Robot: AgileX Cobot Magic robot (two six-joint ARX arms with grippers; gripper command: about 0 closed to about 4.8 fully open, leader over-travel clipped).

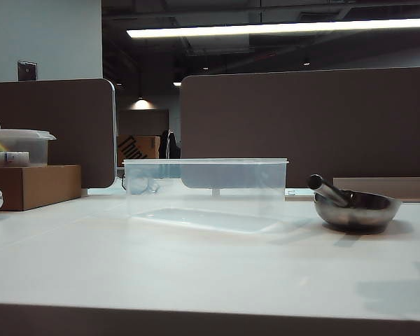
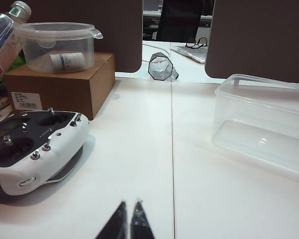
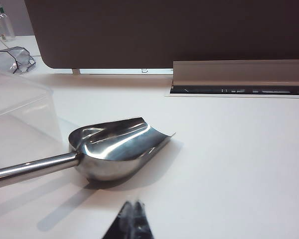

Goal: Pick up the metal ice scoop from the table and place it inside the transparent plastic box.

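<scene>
Task judged barely begun: metal ice scoop lay untouched on the table, trough up, just ahead of the right gripper and a little off to one side, handle running away sideways toward the transparent plastic box. Right gripper hung low over the tabletop, fingertips pressed together, gripping nothing and clear of the scoop. Left gripper likewise drawn together and empty, with the same box ahead and off to its far side, a white handheld controller close on its near side, and a cardboard box carrying a lidded container beyond that. In the exterior view, scoop sat beside the box but apart from it; neither arm visible there.

Step in hand judged to be the reach and grasp by the right gripper. Best done by parting the fingers first, then swinging over the round handle rather than the curved, slippery trough. Jaws to be set across the handle, near the bowl for balance. Polished steel likely to slip, so a firm, square close advised. Lift to clear the box rim before moving across. Left gripper best kept still.
</scene>
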